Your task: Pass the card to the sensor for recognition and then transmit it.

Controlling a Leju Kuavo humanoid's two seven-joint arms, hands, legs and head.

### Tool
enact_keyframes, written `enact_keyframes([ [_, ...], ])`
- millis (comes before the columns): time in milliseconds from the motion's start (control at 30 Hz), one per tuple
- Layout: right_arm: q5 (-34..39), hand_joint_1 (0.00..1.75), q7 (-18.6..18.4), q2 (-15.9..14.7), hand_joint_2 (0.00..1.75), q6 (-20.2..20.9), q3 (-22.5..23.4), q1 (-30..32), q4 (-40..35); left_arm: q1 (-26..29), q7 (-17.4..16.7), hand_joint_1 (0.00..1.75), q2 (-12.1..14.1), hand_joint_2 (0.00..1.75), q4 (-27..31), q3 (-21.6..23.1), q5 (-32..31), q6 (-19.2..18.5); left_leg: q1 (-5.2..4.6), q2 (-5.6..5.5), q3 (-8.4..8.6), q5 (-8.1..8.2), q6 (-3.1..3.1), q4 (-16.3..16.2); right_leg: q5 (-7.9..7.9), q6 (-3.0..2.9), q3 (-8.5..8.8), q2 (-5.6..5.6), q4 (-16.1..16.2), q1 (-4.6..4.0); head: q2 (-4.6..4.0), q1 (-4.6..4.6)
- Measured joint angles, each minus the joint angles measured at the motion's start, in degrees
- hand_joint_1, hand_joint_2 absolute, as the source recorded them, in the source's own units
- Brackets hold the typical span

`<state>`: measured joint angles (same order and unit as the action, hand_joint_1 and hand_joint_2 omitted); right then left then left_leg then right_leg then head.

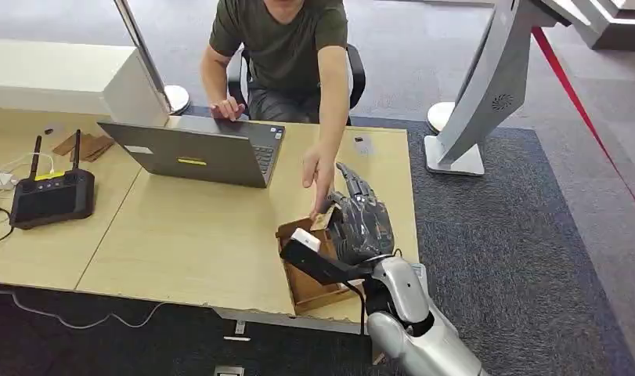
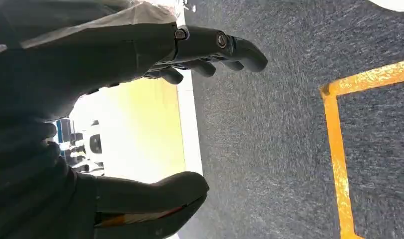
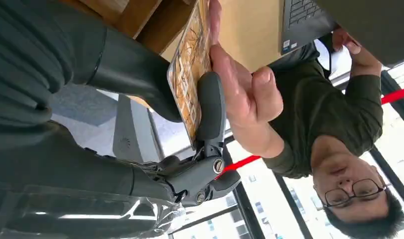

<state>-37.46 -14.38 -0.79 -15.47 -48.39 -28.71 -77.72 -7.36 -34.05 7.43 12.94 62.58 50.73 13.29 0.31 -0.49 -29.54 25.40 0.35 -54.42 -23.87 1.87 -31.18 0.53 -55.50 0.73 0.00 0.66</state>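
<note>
1. The right hand (image 1: 361,223) pinches the card (image 3: 191,74) between thumb and a finger, just above the wooden box (image 1: 306,274) at the table (image 1: 189,243) edge.
2. A person's hand (image 1: 319,174) reaches down and touches the same card.
3. The left hand (image 2: 115,114) hangs over grey carpet (image 2: 269,149), fingers apart, holding nothing.
4. A laptop (image 1: 200,149) stands open farther back on the table.

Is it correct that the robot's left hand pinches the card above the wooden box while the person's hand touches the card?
Not quite: the right hand pinches the card, not the left. The right wrist view shows it between thumb and finger, with the person's hand touching it. In the head view this is above the wooden box. The left hand holds nothing.
</note>
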Motion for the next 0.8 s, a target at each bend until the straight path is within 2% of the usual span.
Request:
enact_keyframes([
  [800,0.0,1.75,0.0,0.0,1.75,0.0,0.0,0.0,0.0,0.0,0.0,0.0,0.0,1.75,0.0,0.0,0.0,0.0,0.0,0.0,-0.01,0.0,0.0,0.0,0.0,0.0,-0.01,0.0,0.0,0.0,0.0,0.0],
])
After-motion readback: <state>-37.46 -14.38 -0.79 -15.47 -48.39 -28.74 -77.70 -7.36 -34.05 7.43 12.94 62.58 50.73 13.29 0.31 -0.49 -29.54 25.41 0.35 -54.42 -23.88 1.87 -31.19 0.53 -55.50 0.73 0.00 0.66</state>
